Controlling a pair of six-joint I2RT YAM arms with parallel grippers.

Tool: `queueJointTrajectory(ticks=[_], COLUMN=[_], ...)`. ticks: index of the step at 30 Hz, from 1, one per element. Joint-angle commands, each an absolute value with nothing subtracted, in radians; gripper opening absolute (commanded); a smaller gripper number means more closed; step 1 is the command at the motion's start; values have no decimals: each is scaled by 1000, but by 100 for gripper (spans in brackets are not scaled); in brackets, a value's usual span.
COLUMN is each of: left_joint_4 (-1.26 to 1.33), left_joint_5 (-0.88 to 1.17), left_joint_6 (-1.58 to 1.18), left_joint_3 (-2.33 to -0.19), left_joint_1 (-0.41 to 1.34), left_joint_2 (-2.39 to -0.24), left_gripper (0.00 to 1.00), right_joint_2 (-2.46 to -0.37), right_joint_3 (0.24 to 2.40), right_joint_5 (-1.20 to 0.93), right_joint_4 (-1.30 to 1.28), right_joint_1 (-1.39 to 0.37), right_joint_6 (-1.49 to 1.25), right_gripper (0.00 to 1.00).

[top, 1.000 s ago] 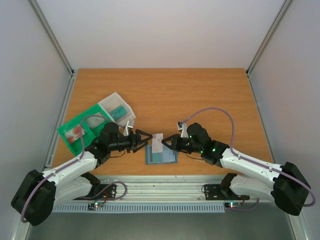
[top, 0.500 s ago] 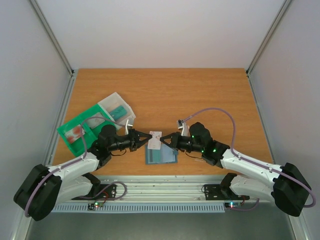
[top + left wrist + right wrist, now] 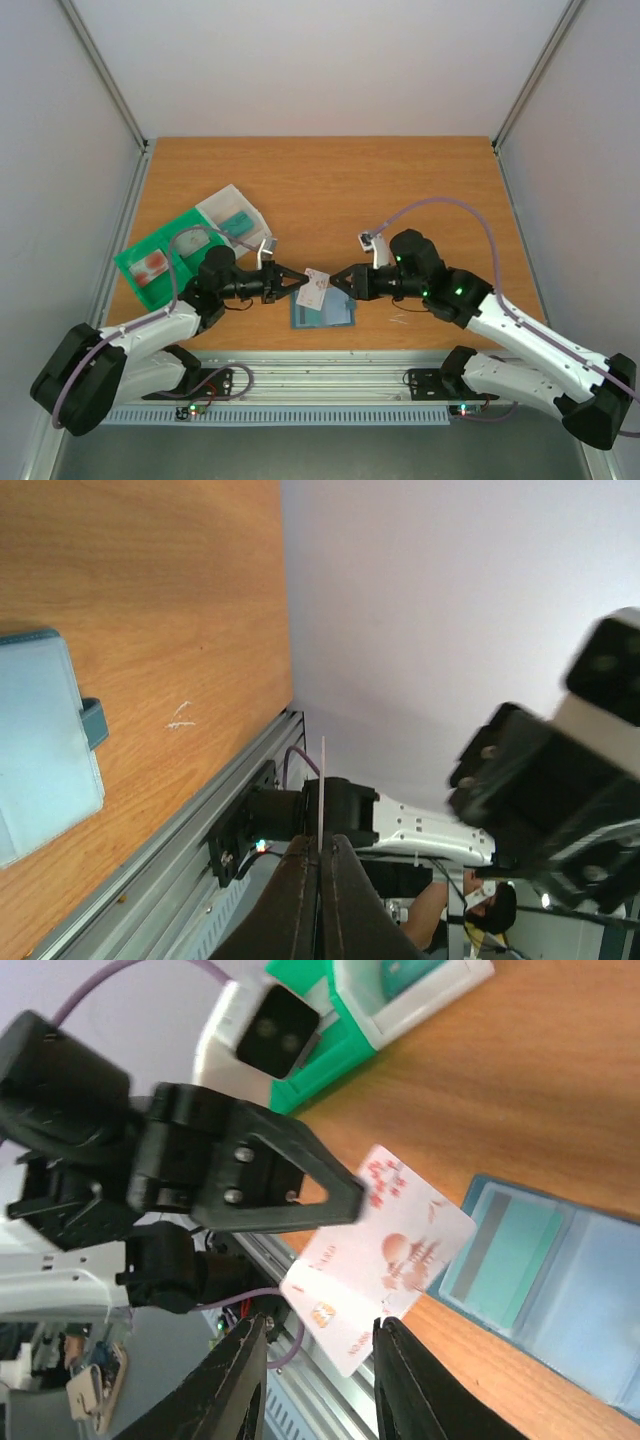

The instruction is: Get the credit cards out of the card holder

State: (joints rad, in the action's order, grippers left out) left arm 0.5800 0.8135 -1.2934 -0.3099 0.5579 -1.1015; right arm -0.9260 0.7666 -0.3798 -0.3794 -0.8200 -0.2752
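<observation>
A whitish credit card (image 3: 316, 287) with red marks hangs above the table between the two arms. My left gripper (image 3: 300, 283) is shut on its left edge; in the left wrist view the card (image 3: 322, 780) shows edge-on, pinched between the tips of this gripper (image 3: 321, 848). My right gripper (image 3: 338, 283) stands open just right of the card; in the right wrist view the card (image 3: 385, 1260) lies between its spread jaws (image 3: 320, 1335), not pinched. The slate-blue card holder (image 3: 325, 312) lies open on the table below, with a teal card (image 3: 508, 1248) in one leaf of the holder (image 3: 590, 1290).
A green tray (image 3: 160, 258) with a clear box (image 3: 235, 215) stands at the left. The metal rail (image 3: 320, 365) runs along the near table edge. The holder's tab clasp (image 3: 92, 723) points to the right.
My left gripper closed on the card's left edge. My right gripper, shut on the card before, opened and its arm rose and pulled slightly right. The card tilted a little.
</observation>
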Motion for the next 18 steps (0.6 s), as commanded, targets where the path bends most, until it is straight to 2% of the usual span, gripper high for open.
queueJointTrajectory(ticks=[1,8,15,18], left_joint_4=[561,512,371,305], left_joint_5=[916,957,965,969], left_joint_6=[-1204,-1152,-1048,-1025], left_joint_3=[-354,-363,-390,-403], left_joint_1=[561,561,567,570], left_joint_2=[-1128,-1118,-1080,-1058], left_gripper=[1,0,0,0], right_joint_2=[-921,-991,-1053,-1065], right_joint_3=[900,991,976,996], right_joint_5=[-364,-470,-571,-570], right_joint_4=[-686,-756,-627,-647], right_joint_1=[-823,-822,-818,-804], right_joint_6=[-60,35,-55,-25], right_gripper=[32,36,39,42])
